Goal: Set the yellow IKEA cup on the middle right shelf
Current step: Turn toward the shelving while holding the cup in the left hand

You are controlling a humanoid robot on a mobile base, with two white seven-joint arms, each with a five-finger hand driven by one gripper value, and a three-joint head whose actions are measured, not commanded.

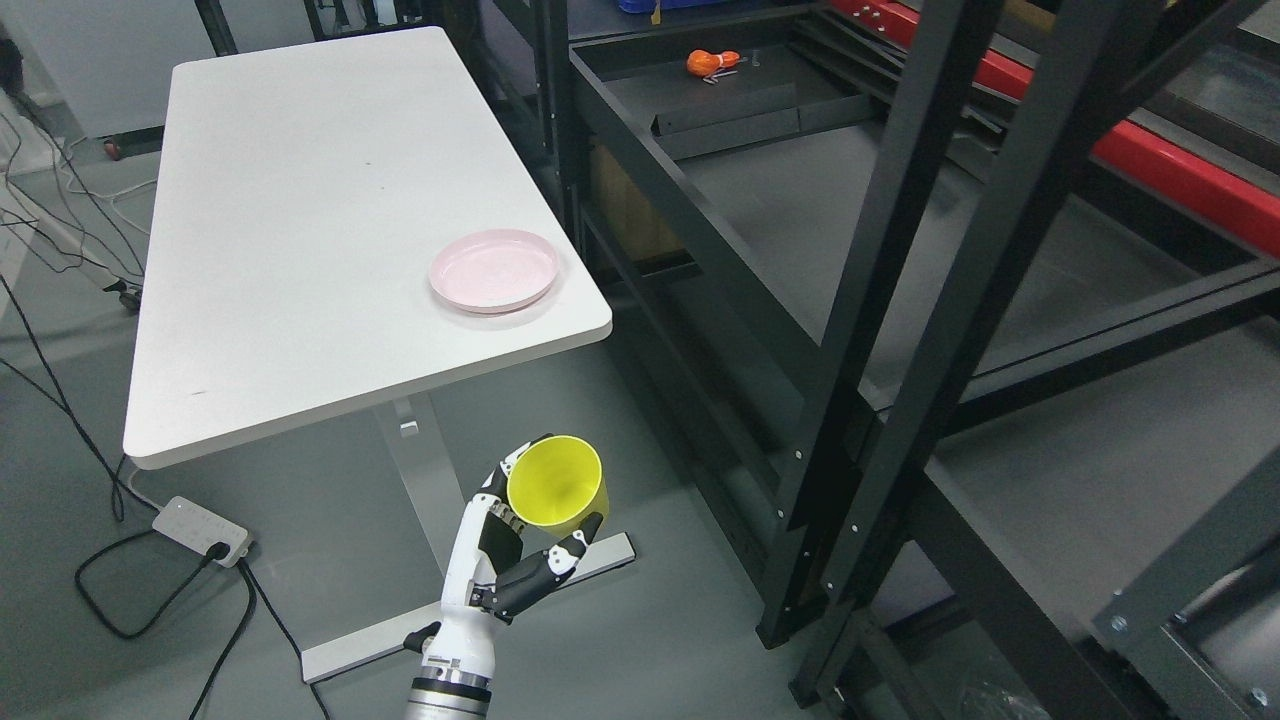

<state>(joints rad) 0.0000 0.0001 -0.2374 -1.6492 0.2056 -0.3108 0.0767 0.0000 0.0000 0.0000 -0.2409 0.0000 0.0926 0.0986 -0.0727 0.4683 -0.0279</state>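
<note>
yellow cup (556,492), empty, tilted, in left hand (500,560)

one yellow cup (556,492) at six o'clock, one robot hand (505,555) around it. one pink plate (494,270) near centre, on one white table (300,230) at ten o'clock. one power strip (200,531) at eight o'clock. one orange object (712,63) at one o'clock, on one black shelving rack (900,250).

The left hand (500,560) is raised upright at bottom centre-left, fingers (560,560) curled, apparently gripping.
</note>
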